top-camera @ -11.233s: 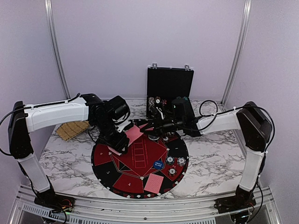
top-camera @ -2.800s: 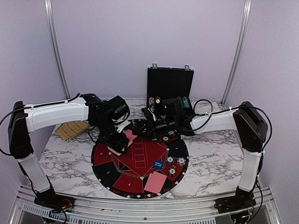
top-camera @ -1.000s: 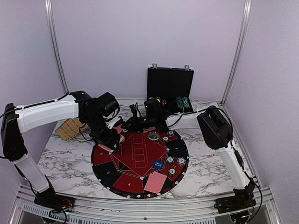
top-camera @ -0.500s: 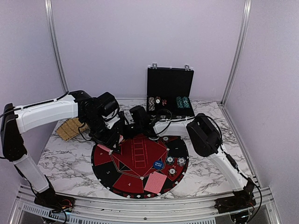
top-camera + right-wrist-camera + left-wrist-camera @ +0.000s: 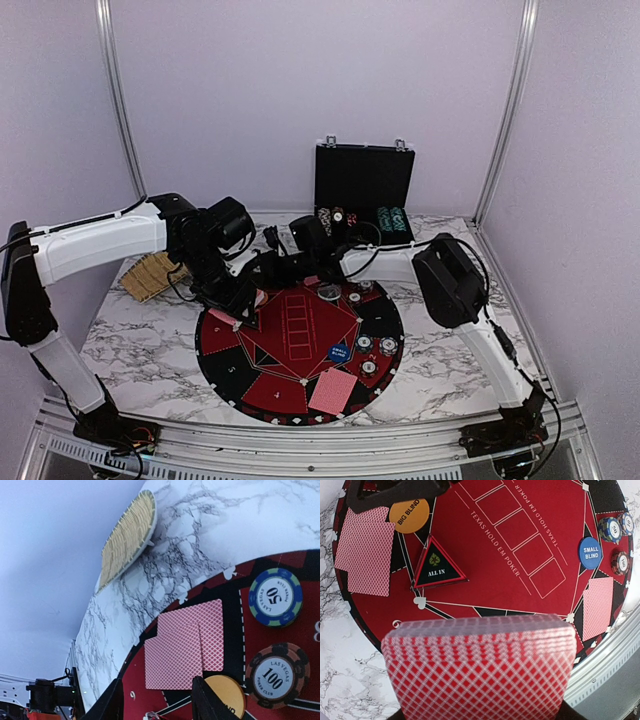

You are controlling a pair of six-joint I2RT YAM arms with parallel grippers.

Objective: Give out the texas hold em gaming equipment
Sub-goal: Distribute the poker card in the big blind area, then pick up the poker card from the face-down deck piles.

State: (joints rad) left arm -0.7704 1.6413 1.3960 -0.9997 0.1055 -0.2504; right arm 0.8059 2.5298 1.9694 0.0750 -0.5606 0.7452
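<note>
A thick deck of red-backed playing cards (image 5: 480, 672) fills the bottom of the left wrist view. My left gripper (image 5: 238, 298) is shut on it over the mat's left edge, its fingers hidden behind the deck. My right gripper (image 5: 157, 682) stands open just above two overlapping red-backed cards (image 5: 182, 647) that lie flat on the mat's left rim. An orange Big Blind disc (image 5: 227, 695) sits beside them. Poker chips marked 50 (image 5: 276, 597) and 100 (image 5: 279, 676) lie nearby. A blue Small Blind disc (image 5: 590, 553), more chips (image 5: 611, 528) and another card pair (image 5: 597, 607) lie on the far side.
The round black-and-red mat (image 5: 300, 330) has a triangular All In marker (image 5: 438, 568) on it. The open black case (image 5: 364, 180) stands behind the mat with chip rows at its foot. A woven tan pad (image 5: 150, 276) lies on the marble at the left.
My right gripper has opened, and the card it carried now lies on the other card at the mat's left rim. The left arm has held still with the deck.
</note>
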